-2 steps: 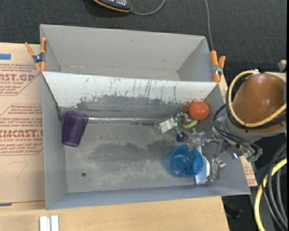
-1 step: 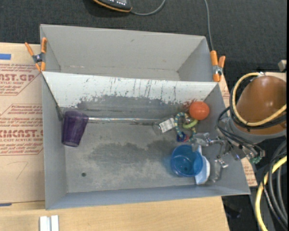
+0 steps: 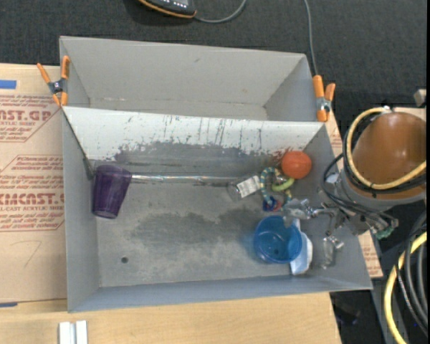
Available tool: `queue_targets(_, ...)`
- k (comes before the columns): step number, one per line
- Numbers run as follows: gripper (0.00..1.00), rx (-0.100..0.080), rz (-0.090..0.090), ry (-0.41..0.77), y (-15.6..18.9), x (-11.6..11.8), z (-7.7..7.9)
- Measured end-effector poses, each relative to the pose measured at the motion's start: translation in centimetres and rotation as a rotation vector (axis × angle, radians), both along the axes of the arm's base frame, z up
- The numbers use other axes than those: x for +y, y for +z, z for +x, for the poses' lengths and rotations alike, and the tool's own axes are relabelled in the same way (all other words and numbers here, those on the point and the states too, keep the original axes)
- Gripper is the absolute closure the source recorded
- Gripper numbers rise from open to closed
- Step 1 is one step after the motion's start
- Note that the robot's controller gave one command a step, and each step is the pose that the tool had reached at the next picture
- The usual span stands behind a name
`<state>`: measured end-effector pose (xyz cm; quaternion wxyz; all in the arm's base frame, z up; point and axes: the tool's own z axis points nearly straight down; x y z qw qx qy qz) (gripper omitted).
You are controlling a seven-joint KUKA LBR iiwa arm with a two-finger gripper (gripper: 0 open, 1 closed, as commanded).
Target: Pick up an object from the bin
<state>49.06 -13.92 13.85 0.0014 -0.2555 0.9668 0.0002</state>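
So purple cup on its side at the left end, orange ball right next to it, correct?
Not quite. The purple cup does lie on its side at the left end, but the orange ball is far from it, at the right end, per the camera view.

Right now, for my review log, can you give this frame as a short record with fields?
container: grey bin
gripper: by the right wall, next to the blue cup
right side: blue cup mouth up; orange ball behind it; small heap of green and white bits between
left side: purple cup on its side
held: cannot tell
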Motion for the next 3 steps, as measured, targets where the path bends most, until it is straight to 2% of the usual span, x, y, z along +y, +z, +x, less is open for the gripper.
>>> queue_targets(1,1.0,0.001,0.002,-0.159,-0.36,-0.7,-0.15)
queue_targets(3,1.0,0.001,0.002,-0.154,-0.41,-0.73,-0.16)
